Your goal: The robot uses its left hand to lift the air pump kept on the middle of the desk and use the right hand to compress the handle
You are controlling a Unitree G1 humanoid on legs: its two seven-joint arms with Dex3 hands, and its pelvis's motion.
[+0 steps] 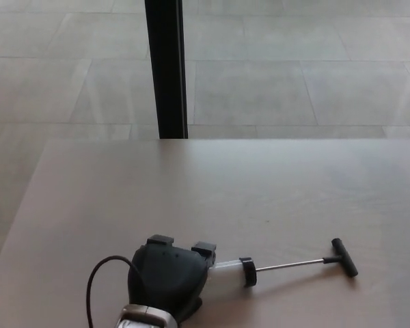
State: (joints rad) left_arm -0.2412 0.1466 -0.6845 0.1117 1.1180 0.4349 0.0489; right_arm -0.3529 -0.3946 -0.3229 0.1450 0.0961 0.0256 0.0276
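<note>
Black left hand point(167, 279), lower centre, fingers gripping translucent air pump cylinder point(225, 275). Black T-handle point(344, 257) extended, tilted; pump could twist in grasp. Right hand absent.

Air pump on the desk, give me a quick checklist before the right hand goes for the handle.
1. Left hand closed over air pump barrel: ok.
2. Pump off the desk: cannot tell.
3. Rod extended, so there is stroke to compress: ok.
4. T-handle free and unobstructed: ok.
5. Right hand ready near handle: not ok, not in view.
6. Cable clear of the rod: ok.
</note>
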